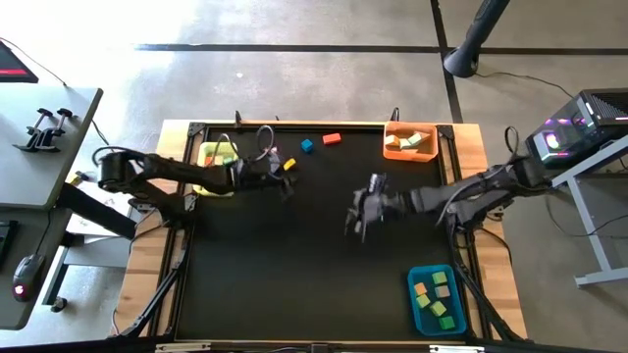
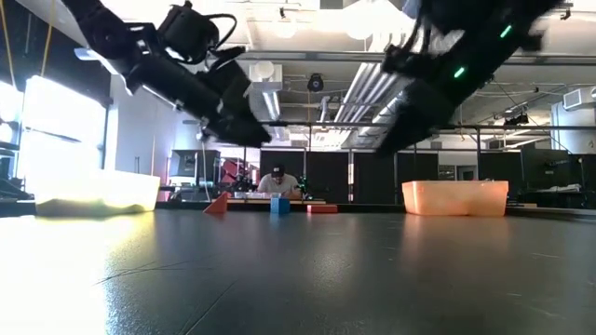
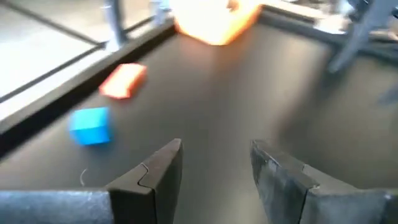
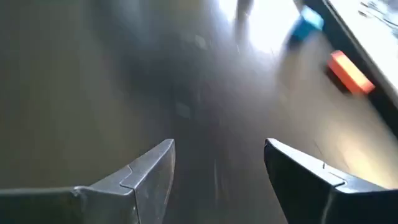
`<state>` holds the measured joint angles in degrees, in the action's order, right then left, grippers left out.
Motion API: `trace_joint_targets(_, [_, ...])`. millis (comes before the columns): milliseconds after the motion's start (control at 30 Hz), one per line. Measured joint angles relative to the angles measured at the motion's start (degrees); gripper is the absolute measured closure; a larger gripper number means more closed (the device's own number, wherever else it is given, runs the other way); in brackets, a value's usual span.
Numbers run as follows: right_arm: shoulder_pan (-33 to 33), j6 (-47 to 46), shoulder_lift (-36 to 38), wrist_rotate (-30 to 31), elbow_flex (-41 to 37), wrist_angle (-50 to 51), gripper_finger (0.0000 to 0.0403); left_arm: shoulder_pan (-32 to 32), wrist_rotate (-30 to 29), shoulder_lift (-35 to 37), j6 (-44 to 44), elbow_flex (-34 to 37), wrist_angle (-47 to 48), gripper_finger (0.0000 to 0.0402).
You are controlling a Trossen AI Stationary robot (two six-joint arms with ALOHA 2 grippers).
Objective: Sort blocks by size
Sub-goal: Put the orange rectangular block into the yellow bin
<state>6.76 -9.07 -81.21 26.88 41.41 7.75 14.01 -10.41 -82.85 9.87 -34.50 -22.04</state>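
Black matting covers the surface (image 1: 294, 275) seen from above. A yellow bin (image 1: 218, 157) sits at the far left, an orange bin (image 1: 409, 143) at the far right, and a blue bin (image 1: 437, 299) near right, all holding blocks. A blue cube (image 1: 307, 146) and a red bar (image 1: 332, 139) lie loose between the far bins. The left claw (image 1: 287, 183) is beside the yellow bin, the right claw (image 1: 355, 218) over mid-surface.

Left wrist view: fingers (image 3: 155, 174) apart, empty.

Right wrist view: fingers (image 4: 146, 171) wide, empty.
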Motion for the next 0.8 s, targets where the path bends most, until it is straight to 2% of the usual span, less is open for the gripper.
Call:
trace_joint_targets(133, [-11.3,5.1,-1.4,-12.6,-7.8,-24.8,0.0160,3.6,-1.8,2.7,-0.5,0.0,7.1,0.0230])
trace_joint_targets(267, [-20.6,2.2,-3.9,-16.3,-9.2,-34.2,0.0160,7.3,-1.8,2.9,-3.0,0.0,10.7,0.0230])
trace_joint_targets(367, [-26.1,0.3,-6.1,-16.7,-6.9,-33.8,0.0160,10.5,0.3,2.6,-3.0,0.0,12.1,0.0230])
trace_joint_targets(533, [-33.3,1.2,-11.7,-24.6,1.4,-29.1,0.0160,14.2,4.9,2.6,-1.3,0.0,13.0,0.0230])
trace_joint_targets(800, [-40.5,10.8,-21.6,-26.1,24.2,-1.7,0.0160,13.3,7.5,2.6,0.6,0.0,13.7,0.0230])
